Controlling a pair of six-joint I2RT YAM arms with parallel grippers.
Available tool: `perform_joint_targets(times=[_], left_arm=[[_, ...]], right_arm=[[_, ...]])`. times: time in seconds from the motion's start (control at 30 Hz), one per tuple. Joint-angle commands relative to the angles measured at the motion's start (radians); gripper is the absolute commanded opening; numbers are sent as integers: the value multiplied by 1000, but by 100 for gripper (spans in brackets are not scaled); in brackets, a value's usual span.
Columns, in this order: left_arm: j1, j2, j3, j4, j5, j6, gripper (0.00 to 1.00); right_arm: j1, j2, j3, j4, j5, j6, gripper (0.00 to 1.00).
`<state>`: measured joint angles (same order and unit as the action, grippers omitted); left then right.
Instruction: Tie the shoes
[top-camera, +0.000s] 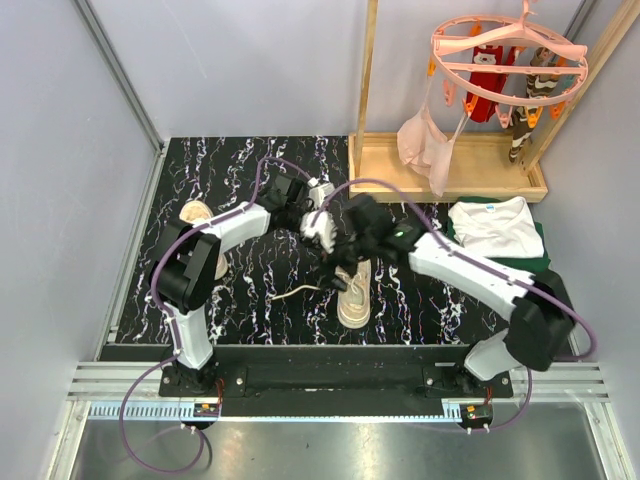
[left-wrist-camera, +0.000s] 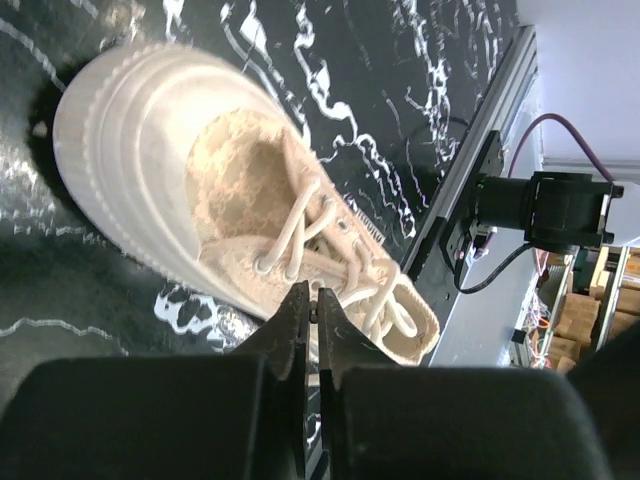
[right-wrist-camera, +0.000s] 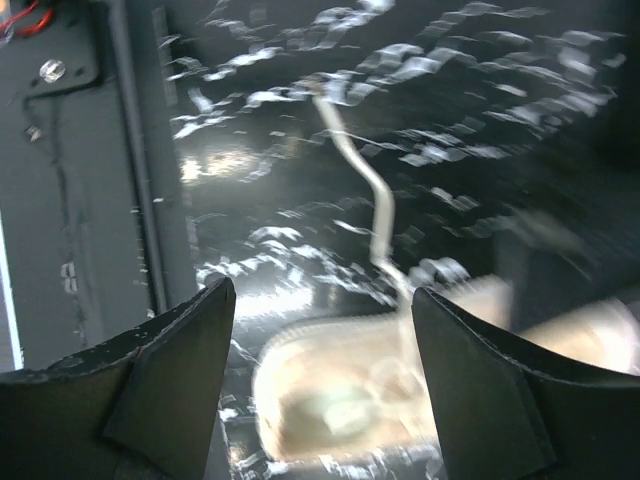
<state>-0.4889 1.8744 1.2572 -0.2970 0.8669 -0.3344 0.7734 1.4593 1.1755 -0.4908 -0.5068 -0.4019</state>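
Observation:
One beige shoe (top-camera: 355, 295) lies in the middle of the black marbled table, toe towards me. Its loose white lace (top-camera: 300, 292) trails left on the table. My left gripper (top-camera: 317, 230) hangs just above and behind it. In the left wrist view the jaws (left-wrist-camera: 311, 292) are pressed almost together, apparently on a thin lace end, over the shoe's (left-wrist-camera: 180, 130) laced tongue. My right gripper (top-camera: 336, 264) is wide open over the shoe's heel end. In the blurred right wrist view it (right-wrist-camera: 320, 290) straddles the shoe (right-wrist-camera: 340, 400) and lace (right-wrist-camera: 375, 200). The second shoe (top-camera: 197, 213) lies far left, partly hidden by the left arm.
A wooden rack base (top-camera: 450, 165) stands at the back right. A pink round hanger (top-camera: 510, 55) with socks and a cloth hangs above it. A white shirt (top-camera: 495, 225) on green cloth lies to the right. A metal rail (right-wrist-camera: 130, 200) borders the table's near edge.

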Motion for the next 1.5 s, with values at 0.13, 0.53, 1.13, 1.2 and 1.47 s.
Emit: perform_joint_targets(times=[0.13,0.53,1.13,1.2,1.47], left_arm=[[12,29,57,-48,-2,-12,0],[27,127,119,-143,6,69,0],[39,198,173,-223,21,152,0],[39,198,171,-223,26,153,0],[39,207,171,-225,40,158,0]], right_arm=[[170,216,95,118,51,-78,75],[219,415,88,330,40,-212,66],[204,564,93,374,19,-319,77],[187,576,101,371,-18,-295,74],[153,647,177,209,-122,-252,52]])
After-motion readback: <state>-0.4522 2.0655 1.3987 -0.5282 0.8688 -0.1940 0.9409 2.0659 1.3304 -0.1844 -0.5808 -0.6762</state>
